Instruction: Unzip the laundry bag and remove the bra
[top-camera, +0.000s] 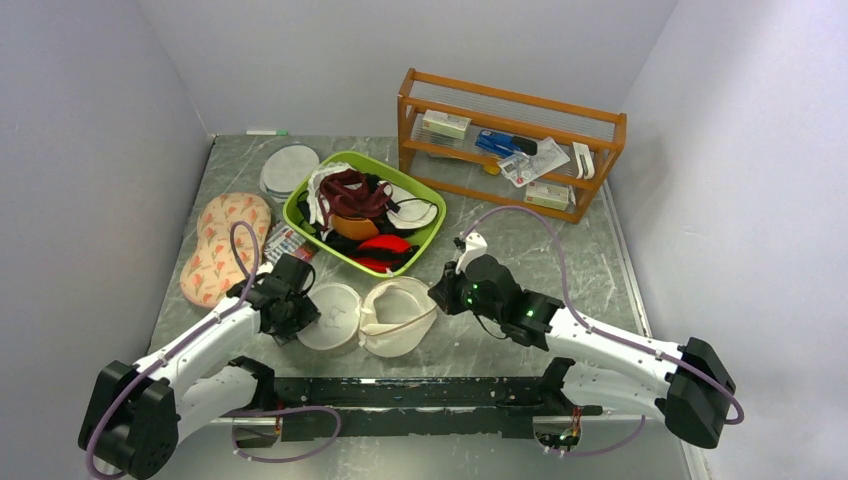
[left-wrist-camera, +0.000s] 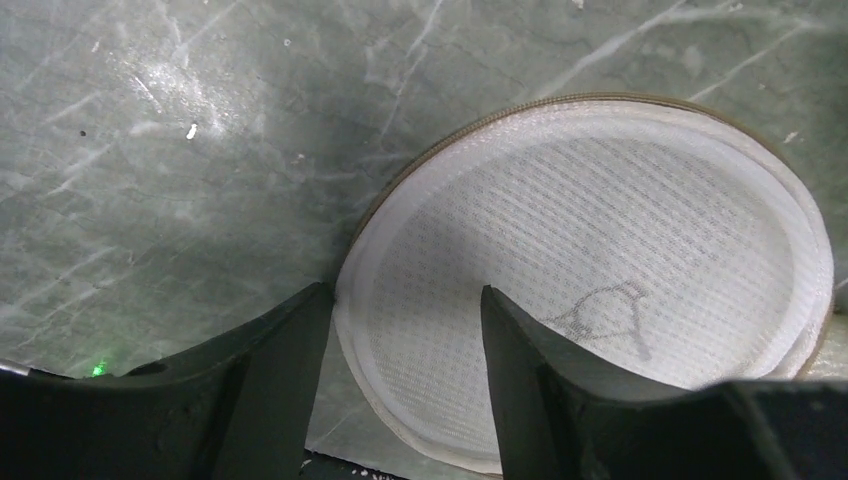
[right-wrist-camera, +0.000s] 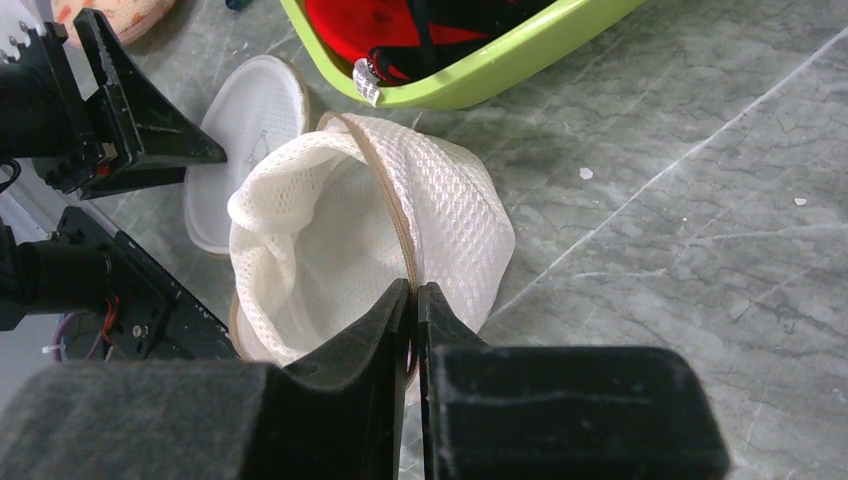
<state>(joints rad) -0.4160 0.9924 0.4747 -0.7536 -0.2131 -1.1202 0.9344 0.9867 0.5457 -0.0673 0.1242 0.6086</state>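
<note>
The laundry bag (top-camera: 400, 318) lies open near the table's front, its cream lid (top-camera: 333, 315) with the black squiggle folded out to the left. Its white mesh inside (right-wrist-camera: 330, 230) looks empty. My right gripper (top-camera: 440, 297) is shut on the bag's tan zipper rim (right-wrist-camera: 400, 240), at the right side of the bag; its jaws (right-wrist-camera: 413, 288) are pressed together on it. My left gripper (top-camera: 305, 305) is open and straddles the lid's edge (left-wrist-camera: 405, 292), one finger outside the rim, one over the lid (left-wrist-camera: 600, 260). The dark maroon bra (top-camera: 350, 190) lies in the green basket.
The green basket (top-camera: 300, 215) behind the bag holds several garments, among them a bright red one (top-camera: 385, 245) and an orange-brown cup (top-camera: 350, 226). Floral pads (top-camera: 225, 245) and white-grey discs (top-camera: 290, 168) lie at the left. A wooden rack (top-camera: 510, 140) stands back right.
</note>
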